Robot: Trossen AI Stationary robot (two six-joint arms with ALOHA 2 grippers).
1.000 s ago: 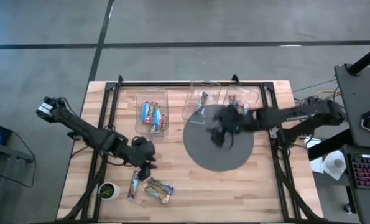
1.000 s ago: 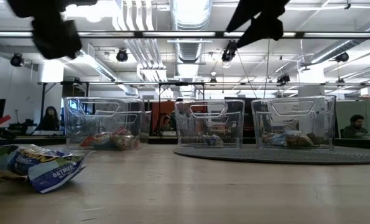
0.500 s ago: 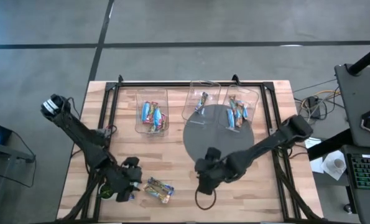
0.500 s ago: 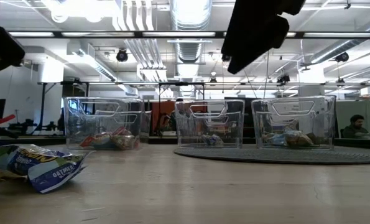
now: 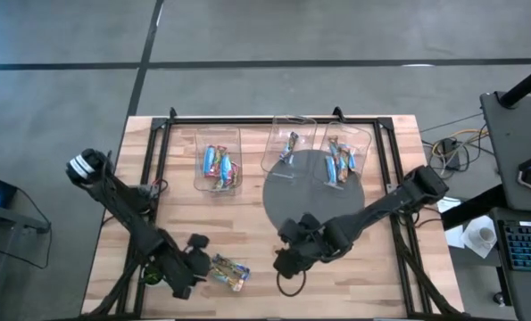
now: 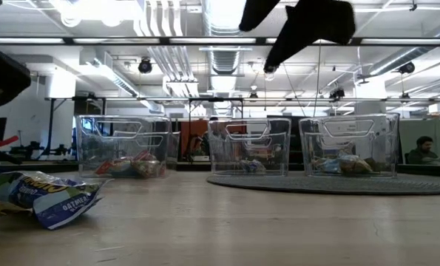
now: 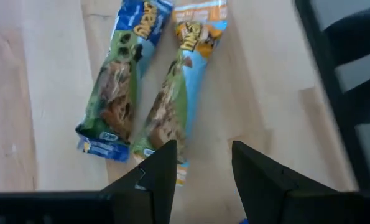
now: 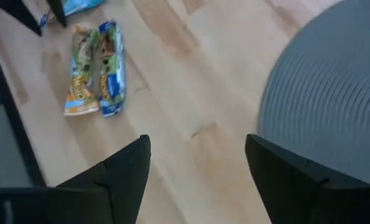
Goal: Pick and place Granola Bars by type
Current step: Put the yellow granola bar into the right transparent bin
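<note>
Two wrapped granola bars lie side by side on the wood near the table's front edge (image 5: 228, 272): one blue-green (image 7: 117, 78), one orange and light blue (image 7: 186, 81). My left gripper (image 7: 200, 177) is open and empty just left of them (image 5: 201, 266). My right gripper (image 8: 197, 180) is open and empty above the wood off the near left rim of the grey round mat (image 5: 286, 262). A light blue wrapper (image 8: 79, 5) shows beside the left gripper. More bars lie in three clear bins (image 5: 218, 162) (image 5: 289, 143) (image 5: 341, 159).
The grey round mat (image 5: 323, 209) lies right of centre, with two of the bins at its far edge. A small green and white object (image 5: 149, 275) sits near the front left corner. Black frame rails (image 5: 162, 160) run along the table's sides.
My left gripper has gone toward the table's near edge, up to the two loose bars. My right gripper has left the far side of the mat and gone toward the near edge and left, off the mat's rim. The bars have not moved.
</note>
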